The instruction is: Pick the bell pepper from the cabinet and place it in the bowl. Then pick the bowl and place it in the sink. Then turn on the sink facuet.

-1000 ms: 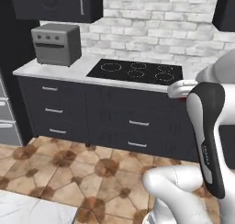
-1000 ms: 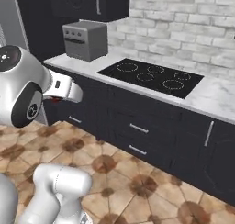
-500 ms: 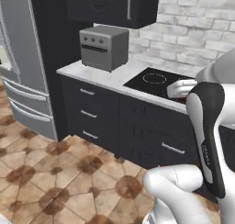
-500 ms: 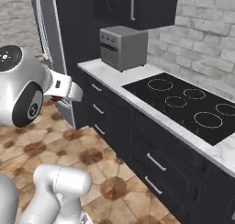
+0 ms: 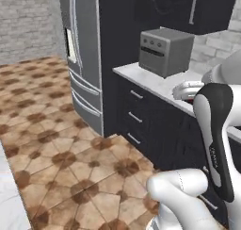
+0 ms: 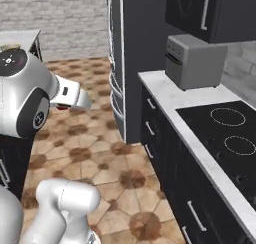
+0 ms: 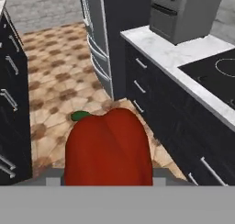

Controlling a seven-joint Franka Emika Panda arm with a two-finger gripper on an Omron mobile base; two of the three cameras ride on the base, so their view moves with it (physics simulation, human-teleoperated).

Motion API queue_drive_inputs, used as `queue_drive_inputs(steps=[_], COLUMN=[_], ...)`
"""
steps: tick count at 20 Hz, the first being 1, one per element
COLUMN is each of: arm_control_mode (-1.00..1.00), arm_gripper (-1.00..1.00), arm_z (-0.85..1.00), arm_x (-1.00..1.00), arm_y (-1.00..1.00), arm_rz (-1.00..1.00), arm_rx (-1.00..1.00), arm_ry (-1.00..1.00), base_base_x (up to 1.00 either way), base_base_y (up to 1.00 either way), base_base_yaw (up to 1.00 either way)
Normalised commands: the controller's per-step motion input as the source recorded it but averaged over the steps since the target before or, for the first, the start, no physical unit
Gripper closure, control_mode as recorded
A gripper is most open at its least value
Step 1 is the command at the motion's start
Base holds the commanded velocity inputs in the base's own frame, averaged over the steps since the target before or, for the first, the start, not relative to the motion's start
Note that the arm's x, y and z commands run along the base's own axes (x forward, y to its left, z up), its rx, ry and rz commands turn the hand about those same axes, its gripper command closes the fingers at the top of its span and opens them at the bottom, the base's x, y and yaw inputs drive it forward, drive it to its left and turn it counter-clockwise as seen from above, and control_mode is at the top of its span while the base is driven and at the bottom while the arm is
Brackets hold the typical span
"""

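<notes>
Holding bell pepper (image 7: 109, 147) — gripper (image 7: 109, 181) level

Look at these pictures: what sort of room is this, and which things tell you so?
A rendered home kitchen, most likely. A black cooktop is set in a white marble counter over dark drawers, a grey toaster oven stands on it, and a tall steel fridge stands beside.

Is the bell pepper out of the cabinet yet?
Out. The bell pepper sits at the gripper in the hand view, above tiled floor, clear of any shelf.
</notes>
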Motion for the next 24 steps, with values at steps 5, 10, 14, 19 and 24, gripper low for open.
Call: queue_drive_inputs(steps=[5, 10, 14, 19, 24], arm_control_mode=[1.0, 1.0, 1.0, 1.0, 1.0], arm_gripper=[1.0, 1.0, 1.0, 1.0, 1.0], arm_z=[0.0, 0.0, 0.0, 0.0, 0.0], arm_x=[0.0, 0.0, 0.0, 0.0, 0.0], arm_y=[0.0, 0.0, 0.0, 0.0, 0.0], arm_rz=[0.0, 0.0, 0.0, 0.0, 0.0], arm_rx=[0.0, 0.0, 0.0, 0.0, 0.0], arm_ry=[0.0, 0.0, 0.0, 0.0, 0.0], base_base_x=[0.81, 1.0, 1.0, 1.0, 1.0], base_base_y=[0.0, 0.0, -0.27, -0.46, -0.28], base_base_yaw=[0.51, 0.35, 0.34, 0.34, 0.25])
